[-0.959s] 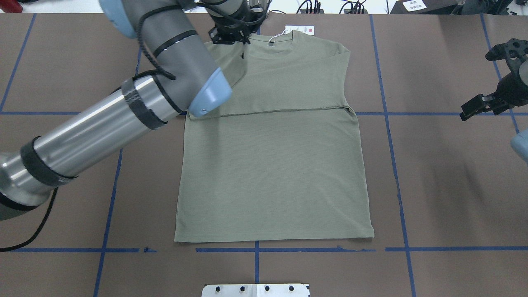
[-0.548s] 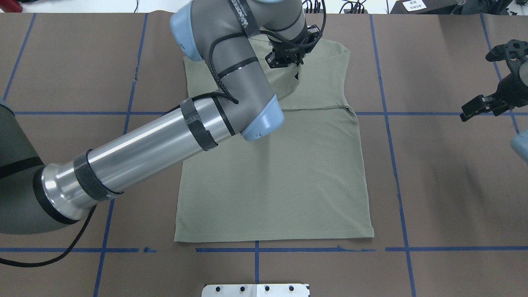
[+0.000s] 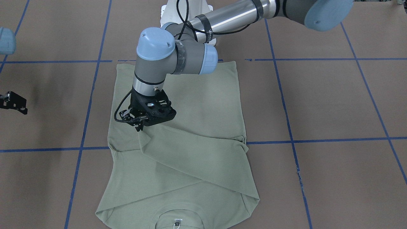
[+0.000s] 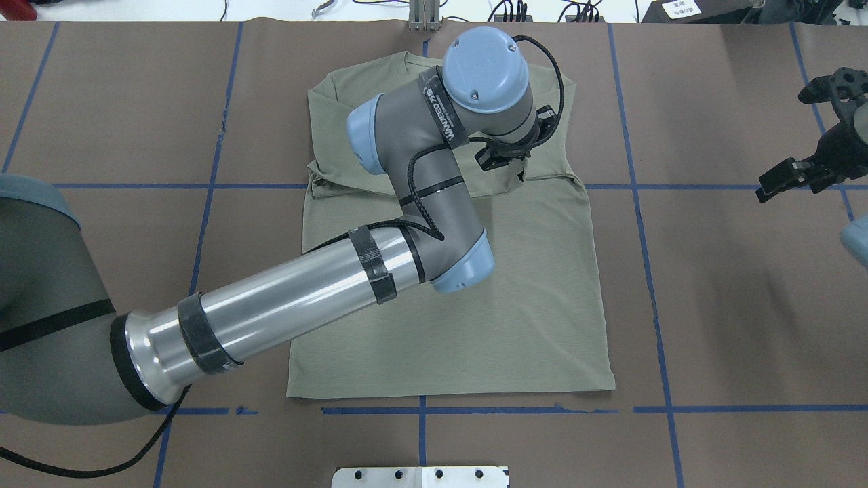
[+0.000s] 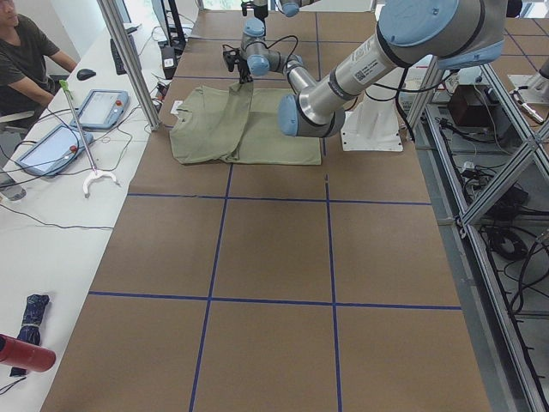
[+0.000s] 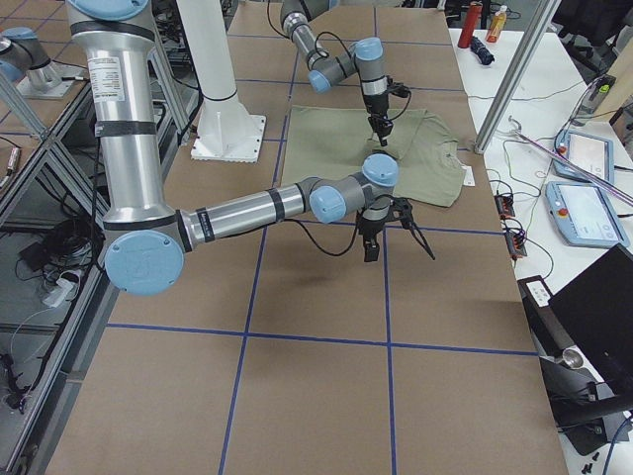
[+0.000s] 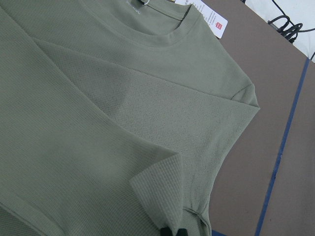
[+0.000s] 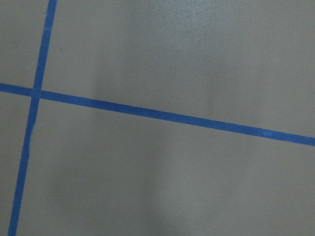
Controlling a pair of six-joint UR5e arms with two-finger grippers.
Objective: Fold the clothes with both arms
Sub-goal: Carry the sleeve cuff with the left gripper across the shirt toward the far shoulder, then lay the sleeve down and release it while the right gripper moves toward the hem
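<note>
While L claw (image 3: 140, 126) pinches sleeve (image 3: 190, 156) across shirt (image 3: 203, 101), R claw (image 4: 797, 135) gapes wide.

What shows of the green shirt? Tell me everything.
The sage-green waffle-knit long-sleeved shirt lies flat on the brown paper-covered table, round neck away from the robot, white hang tag beside the collar. Both sleeves cross the chest; the black left gripper pinches one lifted cuff between its fingers.
</note>
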